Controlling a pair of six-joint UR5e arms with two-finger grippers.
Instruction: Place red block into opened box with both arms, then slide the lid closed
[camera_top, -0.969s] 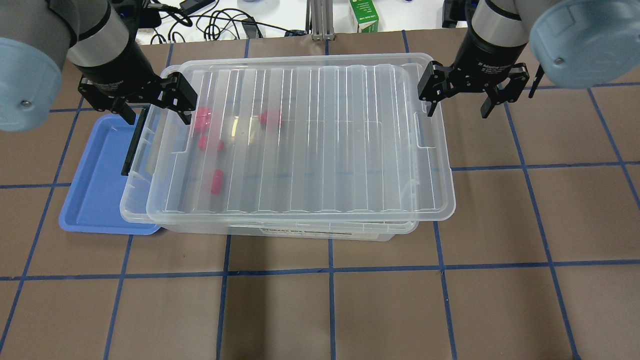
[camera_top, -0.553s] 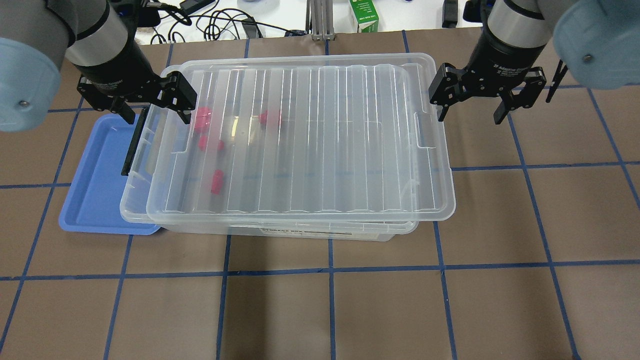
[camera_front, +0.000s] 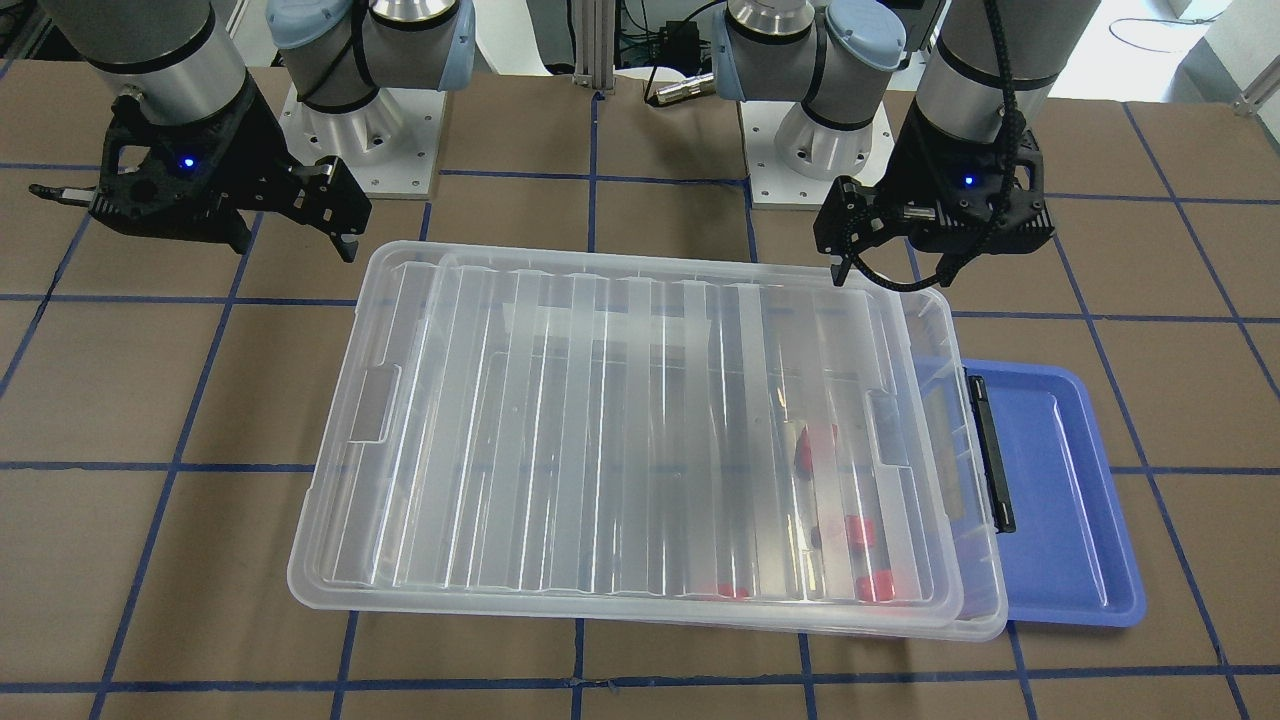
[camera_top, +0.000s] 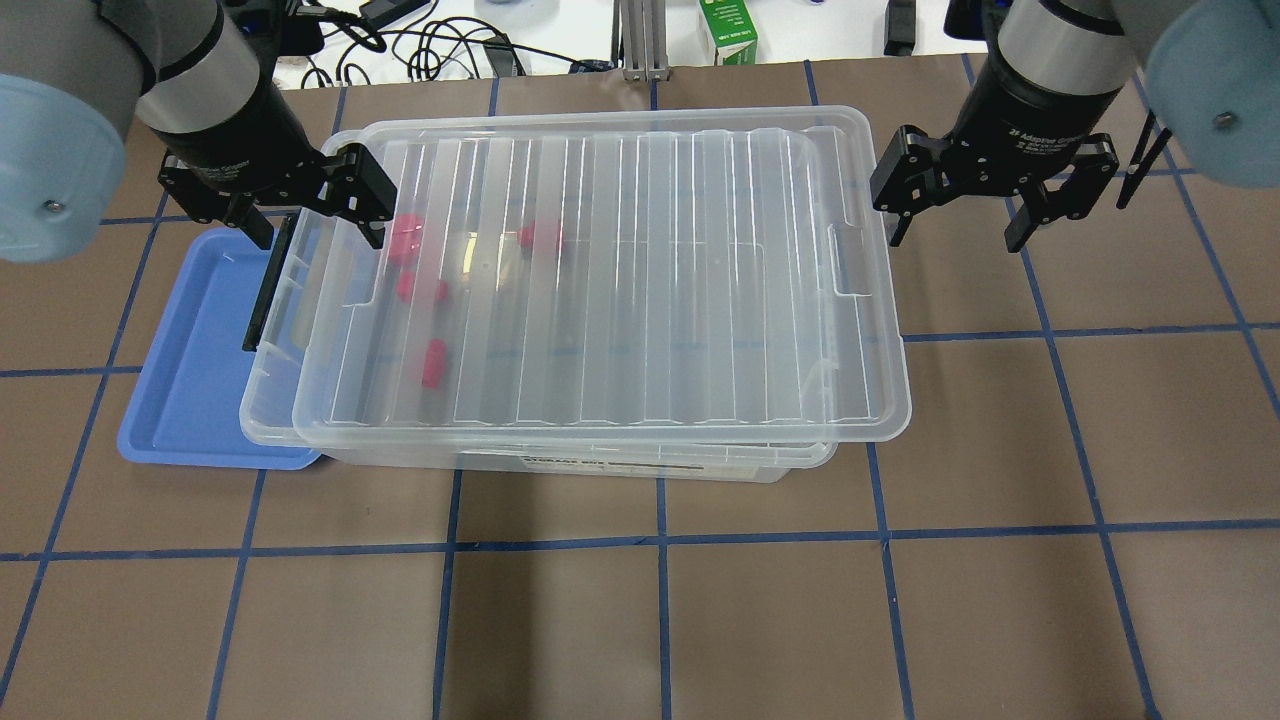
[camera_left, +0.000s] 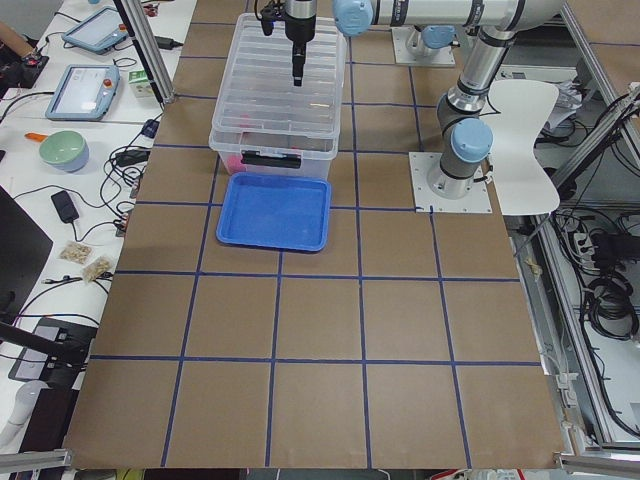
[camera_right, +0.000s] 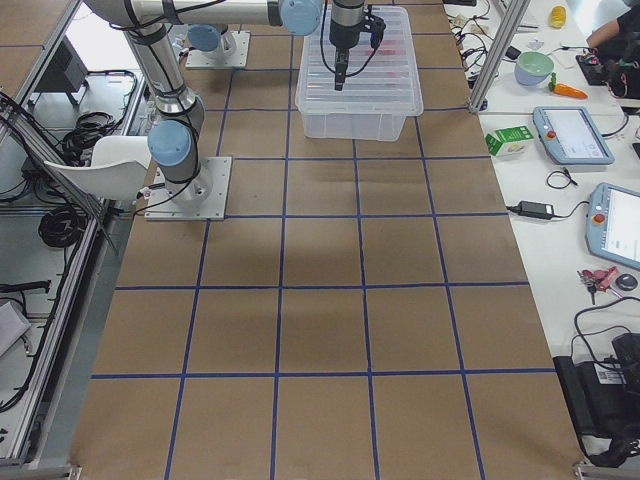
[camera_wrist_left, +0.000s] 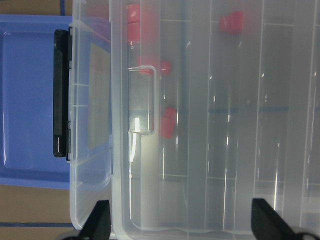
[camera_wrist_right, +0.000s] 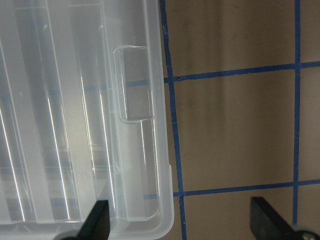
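Observation:
The clear box (camera_top: 268, 400) lies across the table with its black bar (camera_top: 265, 285) at the left end. The ribbed lid (camera_top: 650, 280) rests on it, shifted right, leaving a strip at the box's left end uncovered. Several red blocks show through the lid in the left part of the box; they (camera_wrist_left: 166, 121) also show in the left wrist view. My left gripper (camera_top: 315, 225) hangs open over the box's far left corner. My right gripper (camera_top: 955, 232) is open and empty just right of the lid's far right corner.
A blue tray (camera_top: 190, 350) sits at the box's left end, partly under it. Cables and a green carton (camera_top: 728, 30) lie beyond the far table edge. Brown table with blue tape lines stretches to the front and right.
My right gripper has moved to the right and slightly nearer, away from the lid's right edge. The left gripper, lid and blocks have stayed put.

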